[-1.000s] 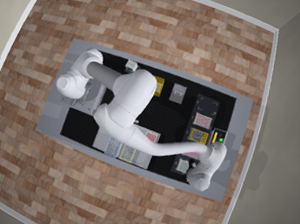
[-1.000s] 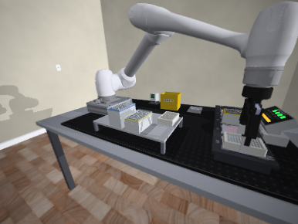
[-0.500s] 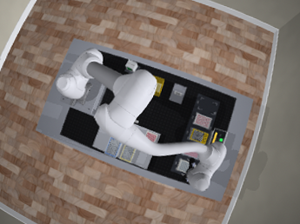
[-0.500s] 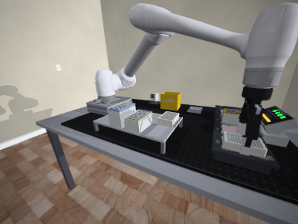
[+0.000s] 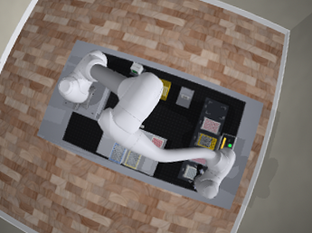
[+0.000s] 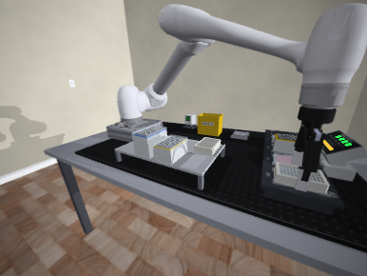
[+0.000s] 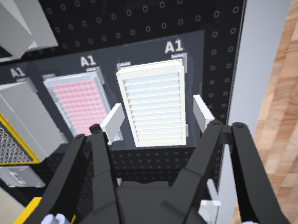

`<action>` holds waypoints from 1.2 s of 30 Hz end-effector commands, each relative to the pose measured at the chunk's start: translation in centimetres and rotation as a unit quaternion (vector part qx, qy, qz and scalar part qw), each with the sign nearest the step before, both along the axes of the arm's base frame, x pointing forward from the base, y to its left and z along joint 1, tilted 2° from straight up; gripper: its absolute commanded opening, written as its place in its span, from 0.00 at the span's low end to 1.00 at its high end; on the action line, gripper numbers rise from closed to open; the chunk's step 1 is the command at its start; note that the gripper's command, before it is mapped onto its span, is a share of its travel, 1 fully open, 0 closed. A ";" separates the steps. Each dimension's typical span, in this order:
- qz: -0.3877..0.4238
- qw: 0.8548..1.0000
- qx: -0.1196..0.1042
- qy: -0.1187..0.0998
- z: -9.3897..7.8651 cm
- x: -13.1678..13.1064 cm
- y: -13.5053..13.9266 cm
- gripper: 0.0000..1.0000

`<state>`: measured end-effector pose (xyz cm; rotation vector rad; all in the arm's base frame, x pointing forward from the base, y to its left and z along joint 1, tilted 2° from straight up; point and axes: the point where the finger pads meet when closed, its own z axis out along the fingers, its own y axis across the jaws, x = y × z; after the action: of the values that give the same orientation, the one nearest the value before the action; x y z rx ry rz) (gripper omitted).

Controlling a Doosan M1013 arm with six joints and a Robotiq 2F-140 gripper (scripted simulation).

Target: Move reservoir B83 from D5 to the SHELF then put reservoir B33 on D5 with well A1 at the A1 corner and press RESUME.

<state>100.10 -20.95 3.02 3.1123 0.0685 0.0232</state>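
A white 12-trough reservoir (image 7: pixel 154 102) sits flat in the deck position at the table-edge end of the row, its far end by the engraved A1 (image 7: pixel 173 47). I cannot read its label. My gripper (image 7: pixel 156 107) hangs right over it, open, one finger pad on each long side with a gap to the reservoir. In the side view the gripper (image 6: pixel 308 177) stands low over the deck block, with the reservoir (image 6: pixel 316 180) beneath it. A pink-welled plate (image 7: pixel 80 102) fills the neighbouring position.
The shelf (image 6: pixel 176 152) holds a blue-banded item (image 6: pixel 150 141), a yellow-banded item (image 6: pixel 170 147) and a white plate (image 6: pixel 208 145). A yellow box (image 6: pixel 210 124), a small green-faced post (image 6: pixel 189 118) and a grey nest (image 6: pixel 240 135) stand behind. The panel (image 6: pixel 339 141) shows green.
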 end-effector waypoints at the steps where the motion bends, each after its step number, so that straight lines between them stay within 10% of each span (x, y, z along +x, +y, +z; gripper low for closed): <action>1: -0.001 1.000 -0.001 -0.004 0.0 0.4 -0.3 0.77; 36: -0.001 1.000 -0.001 -0.004 3.1 0.3 -0.2 0.77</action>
<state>100.17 -20.97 4.87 3.1119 0.0675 0.0248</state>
